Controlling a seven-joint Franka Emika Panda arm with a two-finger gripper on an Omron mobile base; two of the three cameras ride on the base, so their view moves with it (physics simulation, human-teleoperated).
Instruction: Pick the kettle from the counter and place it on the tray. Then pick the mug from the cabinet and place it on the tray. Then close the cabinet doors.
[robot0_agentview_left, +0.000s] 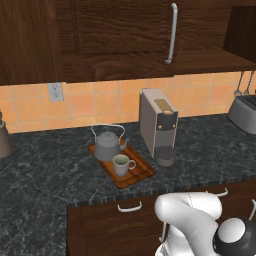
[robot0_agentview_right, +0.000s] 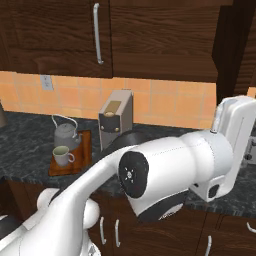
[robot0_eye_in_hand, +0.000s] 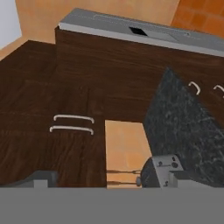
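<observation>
Hand wide open, holding nothing — hand view: fingertips low in frame, facing dark wood cabinet fronts with two light bar handles, a slab of marbled bench at right. Left base view: kettle and mug both on the tray, mug just in front of kettle; beige machine beside tray; left cabinet door shut, right one still open. Right base view: white arm fills the foreground — tray at left on the bench, carrying kettle and mug.

no readable text, labels, brands or numbers on anything.
</observation>
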